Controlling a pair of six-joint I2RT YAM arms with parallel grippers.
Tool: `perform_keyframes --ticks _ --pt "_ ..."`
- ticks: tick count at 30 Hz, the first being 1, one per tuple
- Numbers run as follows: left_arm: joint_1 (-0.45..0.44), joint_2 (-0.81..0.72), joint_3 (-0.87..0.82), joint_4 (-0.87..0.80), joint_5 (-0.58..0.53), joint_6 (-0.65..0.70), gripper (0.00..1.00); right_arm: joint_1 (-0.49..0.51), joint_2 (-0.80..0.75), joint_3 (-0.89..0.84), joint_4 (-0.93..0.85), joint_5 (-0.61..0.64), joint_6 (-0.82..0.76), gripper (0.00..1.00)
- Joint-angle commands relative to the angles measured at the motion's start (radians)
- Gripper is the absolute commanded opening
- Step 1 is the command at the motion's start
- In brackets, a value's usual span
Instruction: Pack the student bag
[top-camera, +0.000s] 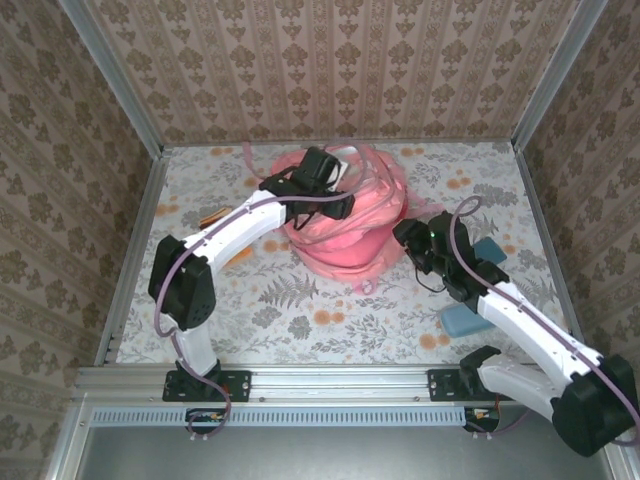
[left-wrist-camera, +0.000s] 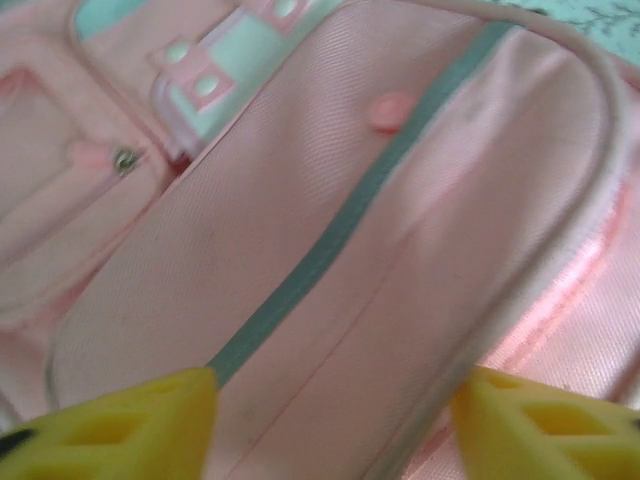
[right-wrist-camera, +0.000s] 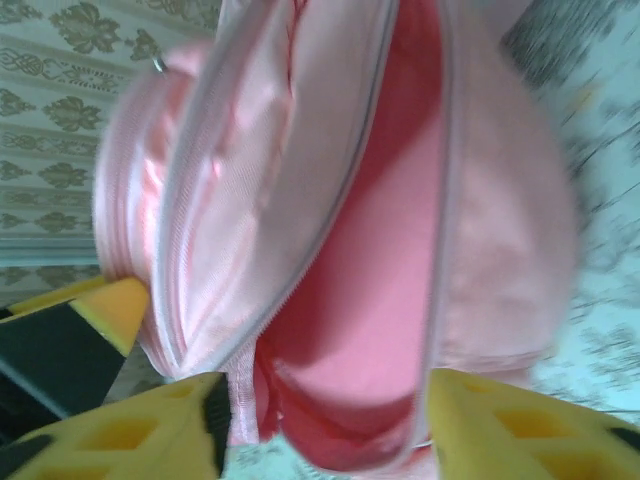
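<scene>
Where the flowered table meets its far half, the student bag is found lying just behind the middle, with its pink straps sticking out at the left and right. The left gripper is held over the top of the bag, and the right gripper is placed at the bag's right edge.

In the left wrist view, the left gripper is seen with its two yellow fingertips set well apart. A pink fabric panel of the bag, crossed by a grey-green stripe, is seen between them. Nothing is clamped.

In the right wrist view, the right gripper is likewise spread wide. The unzipped mouth of the bag is seen between its fingertips, with the pink lining exposed. Contact with the fabric cannot be confirmed.

To the right of the bag, a blue-green object and a light blue object are laid on the table, near the right arm. An orange object is partly hidden under the left arm.
</scene>
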Motion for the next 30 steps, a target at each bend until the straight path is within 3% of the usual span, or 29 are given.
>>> perform_keyframes --ticks 1,5,8,17,22,30 --pt "0.109 -0.132 -0.108 0.061 -0.014 -0.133 0.77 -0.006 -0.058 0.075 -0.184 0.156 -0.202 0.67" --pt "0.242 -0.21 -0.275 0.08 -0.019 -0.226 0.9 -0.005 -0.032 0.136 -0.209 0.16 -0.301 0.83" --pt "0.353 -0.242 -0.358 0.072 -0.011 -0.254 0.96 -0.004 0.022 0.177 -0.202 0.115 -0.35 0.88" --pt "0.54 -0.232 -0.49 0.084 0.028 -0.292 0.98 0.054 0.181 0.241 -0.124 -0.003 -0.364 0.91" --pt "0.569 -0.151 -0.485 0.102 0.067 -0.285 0.88 0.086 0.246 0.272 -0.111 -0.044 -0.358 0.9" --pt "0.567 -0.076 -0.525 0.093 0.11 -0.313 0.63 0.143 0.309 0.306 -0.11 -0.06 -0.364 0.88"
